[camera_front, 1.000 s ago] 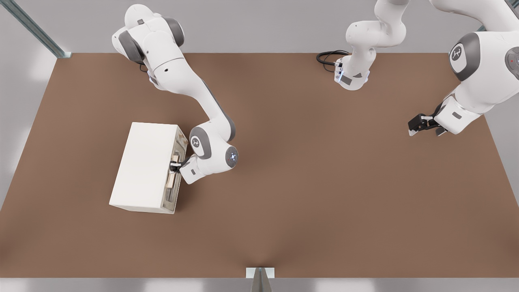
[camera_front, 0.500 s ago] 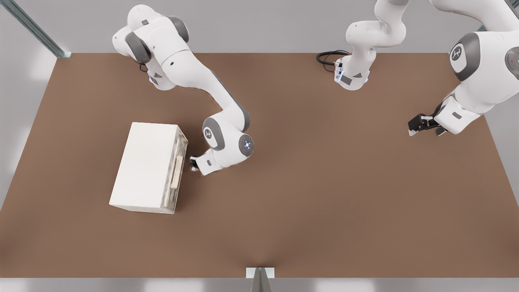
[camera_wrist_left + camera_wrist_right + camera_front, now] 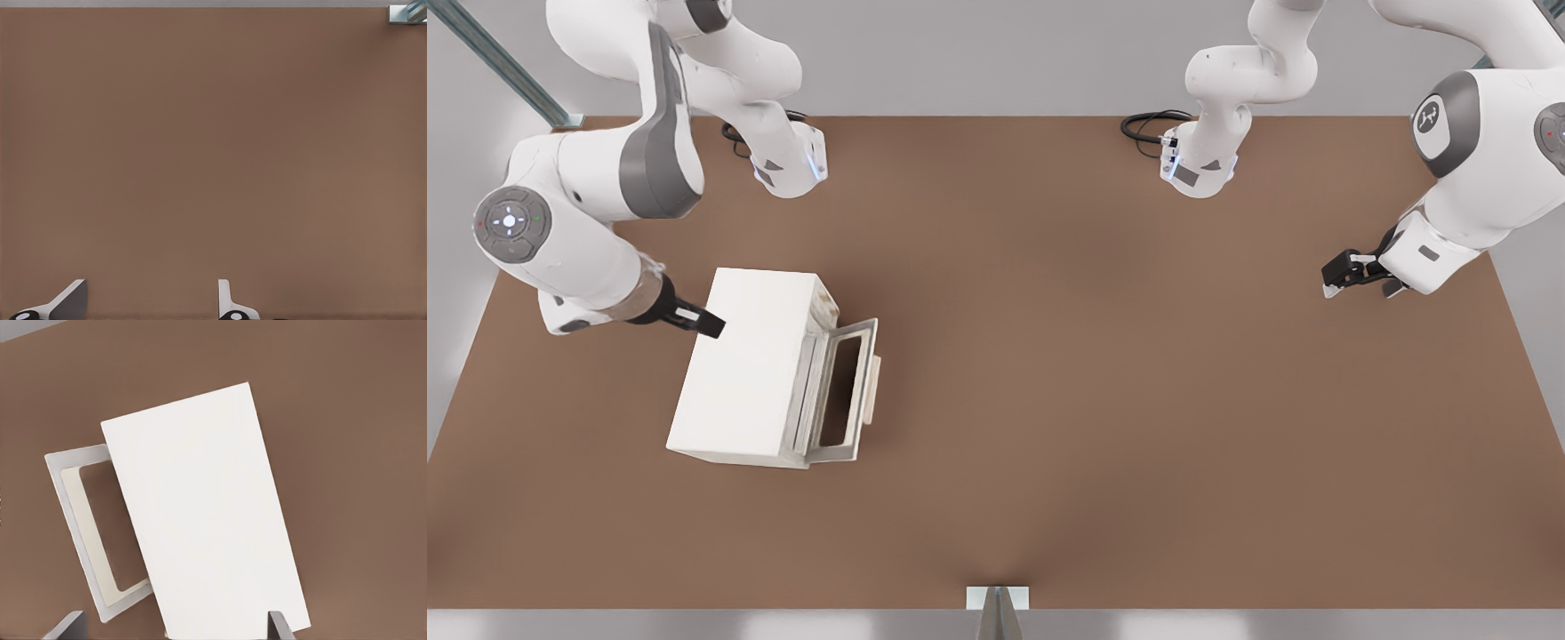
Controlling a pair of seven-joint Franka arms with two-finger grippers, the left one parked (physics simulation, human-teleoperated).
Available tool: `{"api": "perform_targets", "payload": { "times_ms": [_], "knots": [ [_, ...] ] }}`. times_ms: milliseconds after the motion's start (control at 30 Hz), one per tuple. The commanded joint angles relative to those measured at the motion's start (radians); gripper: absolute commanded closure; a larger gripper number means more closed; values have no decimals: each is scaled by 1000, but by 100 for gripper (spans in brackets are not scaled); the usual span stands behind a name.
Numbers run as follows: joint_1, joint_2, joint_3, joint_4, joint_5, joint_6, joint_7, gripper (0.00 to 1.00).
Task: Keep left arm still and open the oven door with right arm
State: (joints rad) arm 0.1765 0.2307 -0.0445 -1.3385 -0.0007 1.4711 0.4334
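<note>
- Front view: oven door (image 3: 843,393) swung down partway, hinged to the oven (image 3: 747,364) toward the front view's left
- Gripper (image 3: 710,324) above the oven's back edge, jaws parted, holding nothing
- Risk: descending here could knock the oven and shift it

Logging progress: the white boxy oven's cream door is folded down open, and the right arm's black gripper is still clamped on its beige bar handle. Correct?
Not quite. The cream windowed oven door is open, but the right arm's black gripper is off the beige bar handle; the front view shows it above the white boxy oven's far edge, jaws open in the wrist view.
</note>
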Motion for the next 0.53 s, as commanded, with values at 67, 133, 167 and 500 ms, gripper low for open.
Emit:
{"api": "perform_targets", "payload": {
  "times_ms": [67, 133, 167, 500],
  "knots": [
    [6, 25, -3, 35, 2, 25, -769, 0],
    [-6, 25, -3, 35, 2, 26, -769, 0],
    [-8, 27, -3, 35, 2, 31, -768, 0],
    [-6, 47, -3, 35, -33, 61, -769, 0]
  ]
}}
